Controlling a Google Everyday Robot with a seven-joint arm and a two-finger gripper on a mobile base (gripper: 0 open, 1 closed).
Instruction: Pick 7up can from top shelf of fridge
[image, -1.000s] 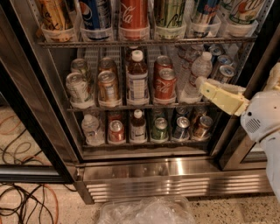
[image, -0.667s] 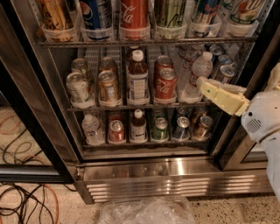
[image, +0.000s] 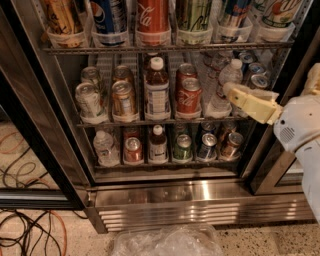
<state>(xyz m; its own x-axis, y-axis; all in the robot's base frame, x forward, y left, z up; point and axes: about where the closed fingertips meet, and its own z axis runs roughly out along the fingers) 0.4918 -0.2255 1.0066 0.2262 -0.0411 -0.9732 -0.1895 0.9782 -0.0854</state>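
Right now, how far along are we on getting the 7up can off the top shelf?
Done: the fridge stands open. In hand: the claw hangs at middle-shelf height on the right side, below the 7up can. Left: the can sits untouched at the right end of the top shelf, so raise, grasp, withdraw.

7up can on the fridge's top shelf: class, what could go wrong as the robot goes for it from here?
1. The tool is at the middle shelf, beside a water bottle, below the 7up can; rising, it may catch the top shelf rail.
2. The can stands rightmost in view, in a cup holder, near a blue can and the frame of the fridge; either might get bumped.
3. The green-yellow can could be mistaken for it.
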